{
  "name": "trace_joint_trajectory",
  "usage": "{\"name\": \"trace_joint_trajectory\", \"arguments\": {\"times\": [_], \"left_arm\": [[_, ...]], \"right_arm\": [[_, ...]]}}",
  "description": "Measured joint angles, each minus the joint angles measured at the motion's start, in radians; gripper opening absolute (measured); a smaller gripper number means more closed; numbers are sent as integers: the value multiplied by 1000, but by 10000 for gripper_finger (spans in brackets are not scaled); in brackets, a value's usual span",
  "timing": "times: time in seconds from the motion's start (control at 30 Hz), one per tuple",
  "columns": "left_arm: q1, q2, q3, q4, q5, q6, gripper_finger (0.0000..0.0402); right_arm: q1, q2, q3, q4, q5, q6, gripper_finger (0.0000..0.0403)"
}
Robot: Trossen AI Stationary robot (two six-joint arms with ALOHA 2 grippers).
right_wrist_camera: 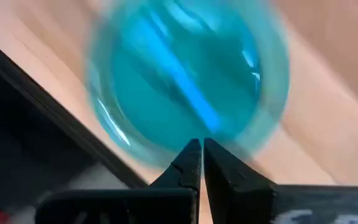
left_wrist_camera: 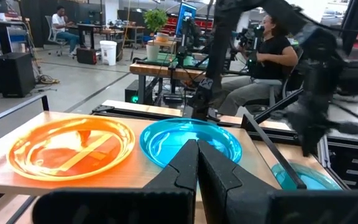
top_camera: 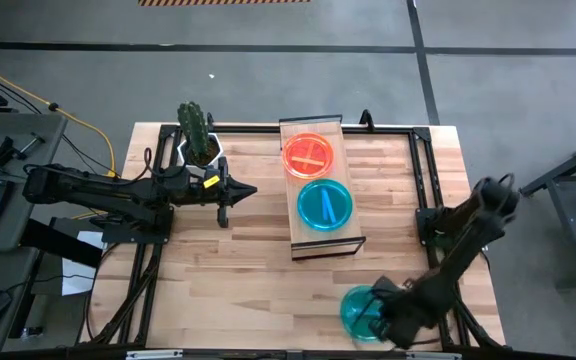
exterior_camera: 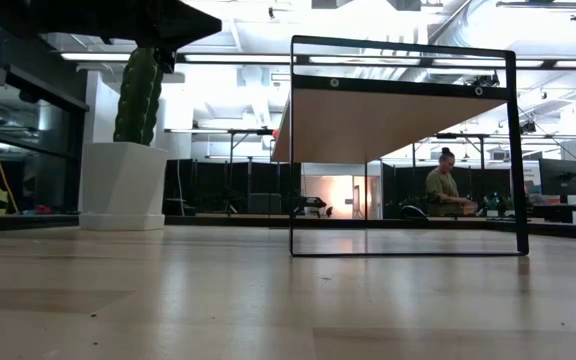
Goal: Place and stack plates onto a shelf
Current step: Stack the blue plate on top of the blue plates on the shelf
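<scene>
The shelf (top_camera: 318, 235) stands mid-table, its light plank on a dark frame (exterior_camera: 403, 150). An orange plate (top_camera: 308, 154) lies on its far half and a teal plate (top_camera: 325, 203) on its near half; the left wrist view shows both, orange (left_wrist_camera: 70, 149) and teal (left_wrist_camera: 191, 142). Another teal plate (top_camera: 360, 310) lies flat on the table by the near edge. My right gripper (right_wrist_camera: 201, 149) is shut, its tips at this plate's rim (right_wrist_camera: 166, 152). My left gripper (top_camera: 236, 192) is shut and hovers left of the shelf, pointing at it. My right gripper's shut fingertips (right_wrist_camera: 191, 155) stand over the rim of the teal plate on the table, coming from the table's right side. The plate shows blurred against the sharp fingers. Whether they touch it I cannot tell.
A cactus in a white pot (top_camera: 200, 140) stands at the far left, close to my left arm. Dark frame rails (top_camera: 423, 170) run along the table's sides and far edge. The third plate lies near the table's near edge rail (right_wrist_camera: 55, 106). People sit in the room beyond.
</scene>
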Motion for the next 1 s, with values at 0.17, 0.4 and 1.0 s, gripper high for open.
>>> {"name": "trace_joint_trajectory", "arguments": {"times": [0.17, 0.4, 1.0], "left_arm": [[0, 0, 0, 5, 0, 0, 0], [0, 0, 0, 2, 0, 0, 0], [0, 0, 0, 2, 0, 0, 0]], "right_arm": [[105, -140, -188, 21, 185, 331, 0], [111, -156, -386, 351, 244, 344, 6], [101, -121, -380, 205, 258, 281, 124]]}}
